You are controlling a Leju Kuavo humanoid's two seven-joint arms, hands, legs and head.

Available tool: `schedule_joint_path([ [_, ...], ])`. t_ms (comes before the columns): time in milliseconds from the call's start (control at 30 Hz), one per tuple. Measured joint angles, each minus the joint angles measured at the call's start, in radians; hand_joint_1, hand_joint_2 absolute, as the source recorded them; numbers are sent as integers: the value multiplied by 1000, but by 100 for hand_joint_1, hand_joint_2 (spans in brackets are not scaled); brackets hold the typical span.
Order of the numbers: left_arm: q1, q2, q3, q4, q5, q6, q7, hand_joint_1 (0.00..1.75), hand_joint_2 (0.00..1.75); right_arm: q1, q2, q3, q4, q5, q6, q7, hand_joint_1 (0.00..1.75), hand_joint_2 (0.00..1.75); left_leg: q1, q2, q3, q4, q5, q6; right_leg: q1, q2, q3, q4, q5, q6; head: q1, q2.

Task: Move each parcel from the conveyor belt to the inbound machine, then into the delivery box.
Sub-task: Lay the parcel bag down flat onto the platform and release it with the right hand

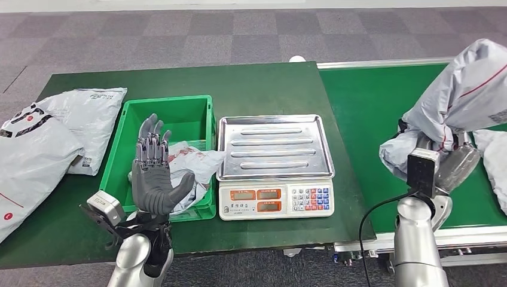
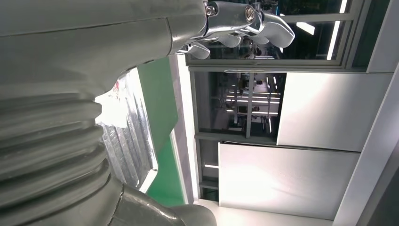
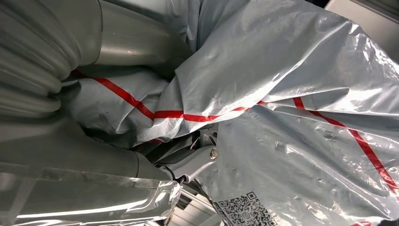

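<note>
My right hand (image 1: 439,146) grips a grey plastic parcel with red stripes (image 1: 466,95), lifted above the green conveyor belt (image 1: 370,107); the bag hides most of the fingers. Up close the same parcel (image 3: 282,94) is crumpled around the hand (image 3: 141,136) and shows a QR code. My left hand (image 1: 154,173) is raised with fingers spread and holds nothing, in front of the green delivery box (image 1: 122,134), where another grey parcel (image 1: 194,161) lies. The inbound machine, a scale with a bare steel tray (image 1: 272,146), stands between box and belt. The left hand's fingertips (image 2: 249,23) point up at the room.
Two more grey parcels (image 1: 54,128) lie on the dark green table (image 1: 263,84) left of the box. A further parcel (image 1: 496,161) rests on the belt at the right edge. A black cable (image 1: 370,227) hangs by my right forearm.
</note>
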Motion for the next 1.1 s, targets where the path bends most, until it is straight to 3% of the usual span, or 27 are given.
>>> schedule_joint_path([
  [133, -4, 0, 0, 6, 4, -4, 0, 0, 175, 27, 19, 0, -81, -1, 0, -44, 175, 175, 0, 0, 0, 0, 0, 0, 0, 0, 0, 0, 0, 0, 0, 0],
  [300, -25, 0, 0, 22, 12, -25, 1, 0, 175, 112, 86, 15, -336, 39, 0, -91, 175, 175, 0, -1, 0, 0, 0, 0, 0, -1, 0, 0, -1, -1, 0, 0],
  [467, -50, 0, 0, 38, 21, -39, 2, 0, 175, 178, 115, 113, -537, 176, 0, -94, 175, 175, 0, 1, 0, -1, -1, -2, 0, 1, 0, 0, -2, -1, 0, 0],
  [700, -62, 0, 0, 49, 20, -51, 10, 0, 175, 189, 129, 231, -581, 256, 20, -71, 175, 175, 0, 1, 1, -1, -1, -2, 0, 1, 1, 0, -2, -1, 0, 0],
  [800, -65, 0, 0, 51, 14, -54, 10, 0, 175, 170, 115, 274, -517, 320, 132, 36, 175, 175, 0, 1, 1, -1, -1, -2, 0, 1, 1, 0, -1, -1, 0, 0],
  [933, -72, 0, 0, 57, 4, -56, 9, 0, 175, 111, 85, 339, -351, 375, 413, 234, 175, 175, 0, 1, 1, -1, 0, -1, 0, 1, 1, 0, -1, -1, 0, 0],
  [1033, -72, 1, 0, 61, -2, -60, 7, 0, 175, 88, 70, 381, -245, 379, 582, 297, 175, 175, 1, -1, 1, -1, 1, -1, 1, -1, 1, 0, 0, -1, 0, 0],
  [1100, -72, 2, 0, 63, -5, -62, 7, 0, 175, 85, 63, 405, -198, 371, 639, 309, 175, 175, 1, -1, 0, -1, 0, -1, 1, -1, 1, 0, -1, -1, 0, 0],
])
